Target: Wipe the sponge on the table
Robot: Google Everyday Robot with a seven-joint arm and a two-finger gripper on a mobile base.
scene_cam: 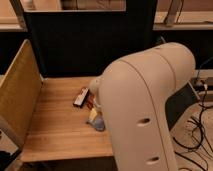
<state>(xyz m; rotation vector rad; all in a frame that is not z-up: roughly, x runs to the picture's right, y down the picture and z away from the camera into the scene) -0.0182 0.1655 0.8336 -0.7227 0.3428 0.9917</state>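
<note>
While the sponge (98,123) lies on the surface (55,130) just by the gripper (93,106), whose hold cannot be determined behind the arm (145,110), wiping well would call for steady downward pressure and flat strokes.

Gripper hidden behind arm (145,105) — somewhere nr sponge (98,124), itself partly covered; table (55,127) rt part blocked too.
</note>
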